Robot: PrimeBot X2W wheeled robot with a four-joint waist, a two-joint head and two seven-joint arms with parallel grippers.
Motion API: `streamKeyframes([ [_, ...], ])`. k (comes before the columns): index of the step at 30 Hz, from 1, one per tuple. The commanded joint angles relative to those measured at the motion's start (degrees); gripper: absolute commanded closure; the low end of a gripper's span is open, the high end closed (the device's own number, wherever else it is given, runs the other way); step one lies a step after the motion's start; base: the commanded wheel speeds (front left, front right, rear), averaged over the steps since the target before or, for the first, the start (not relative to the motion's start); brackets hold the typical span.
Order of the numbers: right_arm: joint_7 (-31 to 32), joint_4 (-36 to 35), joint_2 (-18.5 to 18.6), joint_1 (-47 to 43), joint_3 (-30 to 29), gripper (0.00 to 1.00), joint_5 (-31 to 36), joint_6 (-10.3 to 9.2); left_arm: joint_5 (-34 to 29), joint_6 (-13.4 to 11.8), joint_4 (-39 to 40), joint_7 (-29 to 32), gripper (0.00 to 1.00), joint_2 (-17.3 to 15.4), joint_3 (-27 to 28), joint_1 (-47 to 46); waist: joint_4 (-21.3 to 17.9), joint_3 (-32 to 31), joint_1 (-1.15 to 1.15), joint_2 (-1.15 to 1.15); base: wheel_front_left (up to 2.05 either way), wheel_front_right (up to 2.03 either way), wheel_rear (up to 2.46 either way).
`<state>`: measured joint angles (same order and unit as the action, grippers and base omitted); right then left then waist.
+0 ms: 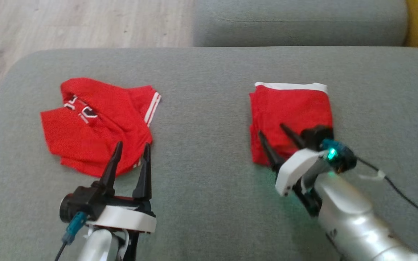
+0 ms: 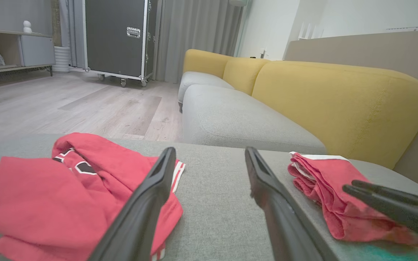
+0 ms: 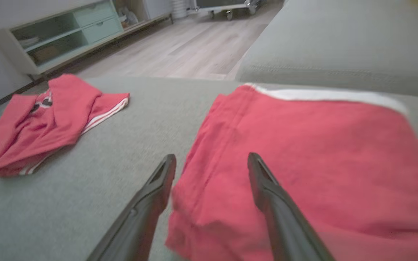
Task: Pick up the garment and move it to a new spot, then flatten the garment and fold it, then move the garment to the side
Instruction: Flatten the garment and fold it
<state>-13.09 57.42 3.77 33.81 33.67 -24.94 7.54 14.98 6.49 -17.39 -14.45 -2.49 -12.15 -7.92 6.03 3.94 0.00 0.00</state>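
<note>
Wide grey cushion [image 1: 209, 69], carrying both red pieces. On the left half of the cushion, crumpled red jersey [image 1: 96, 123] with white stripes at one sleeve; lies in loose folds. On the right half of the cushion, folded red garment [image 1: 290, 108], neat, with a white band along its far edge; lies well apart from the jersey. At the near left of the cushion, left gripper [image 1: 132, 145], fingers [image 1: 110, 168] spread and holding nothing, tips just at the near edge of the jersey. At the near right of the cushion, right gripper [image 1: 270, 129], fingers [image 1: 269, 152] also spread, tips over the near left corner of the folded garment; contact with the cloth impossible to tell.
</note>
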Motion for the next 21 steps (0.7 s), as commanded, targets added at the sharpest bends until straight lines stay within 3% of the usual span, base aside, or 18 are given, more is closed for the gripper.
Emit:
streamKeyframes([
  [1, -1.18, -1.91, -0.35, 3.59, -0.42, 0.00, 0.67, -0.05, -0.36, -0.26, 2.20, -0.55, 0.00, -0.53, 2.36, -2.11, -1.40, -0.19, 0.00, 0.00, 0.00, 0.00, 0.00],
  [4, -1.81, -4.09, 1.88, 5.53, -5.27, 0.00, 3.16, -0.05, -0.40, -0.32, 3.03, -0.55, 0.00, -0.53, 3.02, -2.47, -3.36, -0.34, 0.00, 0.00, 0.00, 0.00, 0.00],
  [11, -1.89, -20.63, 6.31, 0.47, -22.47, 0.00, 14.05, -0.05, -0.58, -0.38, 5.34, -0.55, 0.00, -0.49, 4.81, -3.42, -7.56, -0.08, 0.00, 0.00, 0.00, 0.00, 0.00],
  [16, -1.90, -31.02, 4.09, -7.35, -29.91, 0.00, 23.08, -0.05, -0.65, -0.27, 6.44, -0.55, 0.00, -0.46, 5.93, -3.81, -9.88, 0.74, 0.00, 0.00, 0.00, 0.00, 0.00],
  [21, -1.90, -37.92, 0.41, -14.81, -33.89, 0.00, 27.50, -0.05, -0.73, 0.00, 6.37, -0.55, 0.00, -0.42, 5.87, -3.41, -10.92, 1.30, 0.00, 0.00, 0.00, 0.00, 0.00],
])
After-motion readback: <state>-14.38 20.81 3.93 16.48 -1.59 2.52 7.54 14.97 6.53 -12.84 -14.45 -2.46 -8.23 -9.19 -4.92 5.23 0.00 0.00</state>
